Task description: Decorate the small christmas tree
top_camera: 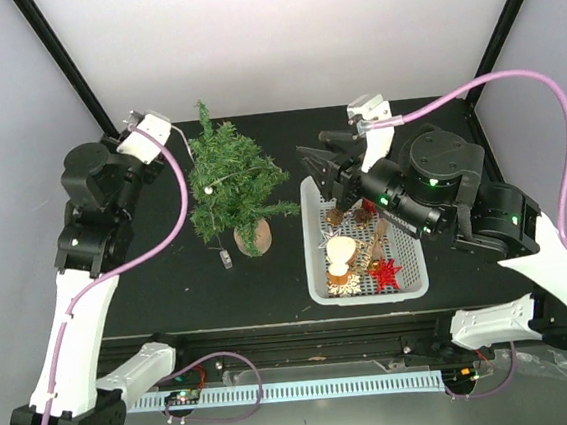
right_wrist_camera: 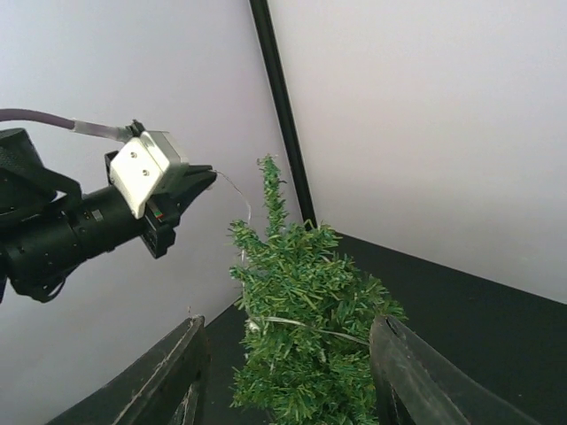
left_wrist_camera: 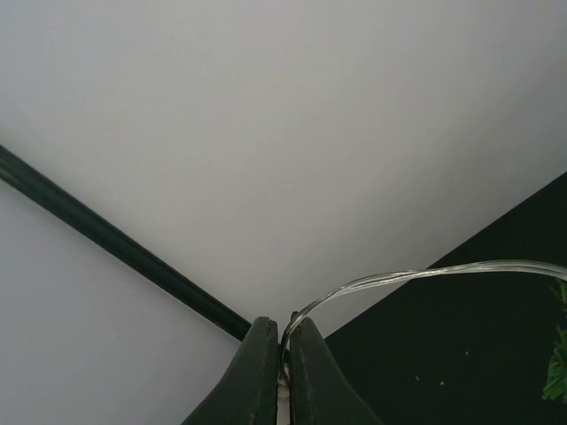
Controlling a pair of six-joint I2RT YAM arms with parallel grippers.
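Note:
The small christmas tree (top_camera: 230, 182) stands on its brown wooden base (top_camera: 253, 239) left of the table's centre. A thin clear light string (top_camera: 183, 147) runs from the tree to my left gripper (top_camera: 169, 125), which is raised at the tree's upper left and shut on it (left_wrist_camera: 399, 276). The string wraps across the tree (right_wrist_camera: 310, 325). My right gripper (top_camera: 312, 170) is open and empty, above the far end of the white basket (top_camera: 314, 245), right of the tree. In the right wrist view the tree (right_wrist_camera: 306, 336) sits between its fingers (right_wrist_camera: 173, 376) but farther off.
The white basket holds several ornaments, among them a red star (top_camera: 386, 273) and a pale wooden piece (top_camera: 341, 254). A small clear piece (top_camera: 226, 259) lies on the table by the tree base. Black frame posts (top_camera: 68, 62) stand at the back corners.

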